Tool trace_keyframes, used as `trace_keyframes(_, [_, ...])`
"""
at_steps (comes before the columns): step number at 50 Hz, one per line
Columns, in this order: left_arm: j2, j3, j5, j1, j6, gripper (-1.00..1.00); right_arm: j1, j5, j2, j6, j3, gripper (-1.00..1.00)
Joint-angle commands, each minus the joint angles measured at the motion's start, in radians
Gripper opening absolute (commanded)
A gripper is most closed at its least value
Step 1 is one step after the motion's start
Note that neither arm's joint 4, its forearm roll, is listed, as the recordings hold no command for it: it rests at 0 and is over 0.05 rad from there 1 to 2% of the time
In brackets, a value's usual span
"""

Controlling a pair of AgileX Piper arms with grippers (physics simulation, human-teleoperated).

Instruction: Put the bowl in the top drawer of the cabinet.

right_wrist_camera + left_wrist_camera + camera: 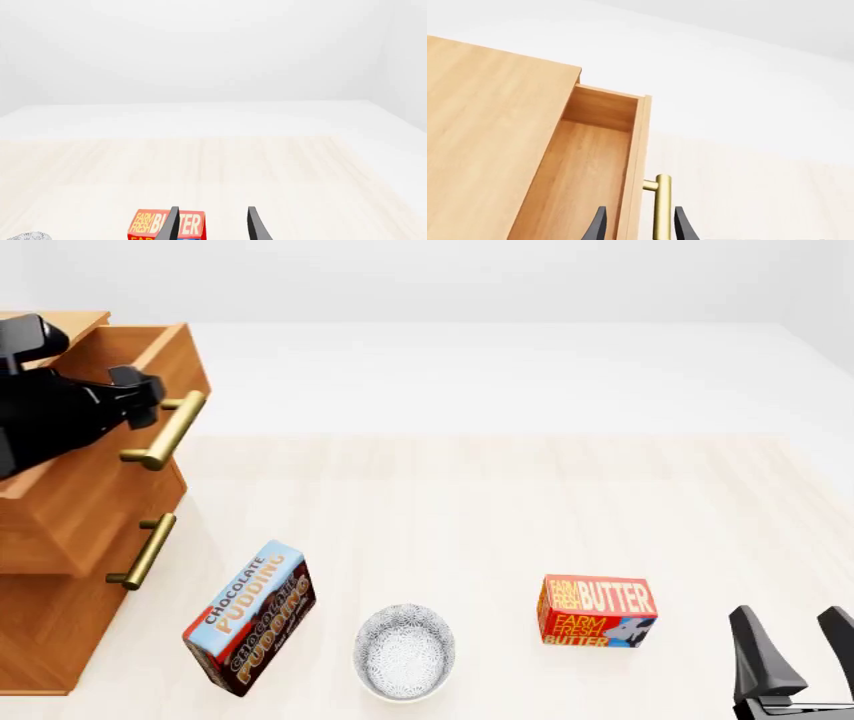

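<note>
Ceramic bowl (pixel 404 651): probably rigid, slick, chippable, pinch its rim | left gripper (pixel 638 226) jaws spread around top drawer (pixel 594 165) handle (pixel 660 205) | right gripper (pixel 798 652) jaws apart, empty

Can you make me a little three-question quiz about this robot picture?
1. True or false: the top drawer of the cabinet is pulled open.
2. Which box stands nearest the right gripper: A) the butter box B) the pudding box
3. What round thing sits on the table between the two boxes?

Key
1. True; the left gripper is around its handle.
2. A.
3. The bowl.
</note>
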Motion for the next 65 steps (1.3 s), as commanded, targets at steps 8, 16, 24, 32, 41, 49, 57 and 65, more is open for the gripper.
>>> trace_keyframes(8, [0.04,0.093,-0.005,-0.072,-0.063,1.0,0.0,0.0,0.0,0.0,0.0,1.0])
trace_keyframes(16, [0.041,0.106,-0.007,-0.09,-0.076,1.0,0.0,0.0,0.0,0.0,0.0,1.0])
trace_keyframes(24, [0.048,0.119,-0.013,-0.104,-0.088,1.0,0.0,0.0,0.0,0.0,0.0,1.0])
trace_keyframes(32, [0.06,0.123,-0.016,-0.117,-0.09,1.0,0.0,0.0,0.0,0.0,0.0,1.0])
trace_keyframes(41, [0.072,0.138,-0.024,-0.145,-0.103,1.0,0.0,0.0,0.0,0.0,0.0,1.0])
trace_keyframes(49, [0.073,0.15,-0.029,-0.168,-0.109,1.0,0.0,0.0,0.0,0.0,0.0,1.0])
trace_keyframes(57, [0.075,0.16,-0.031,-0.19,-0.115,1.0,0.0,0.0,0.0,0.0,0.0,1.0])
trace_keyframes(65, [0.08,0.166,-0.034,-0.208,-0.126,1.0,0.0,0.0,0.0,0.0,0.0,1.0])
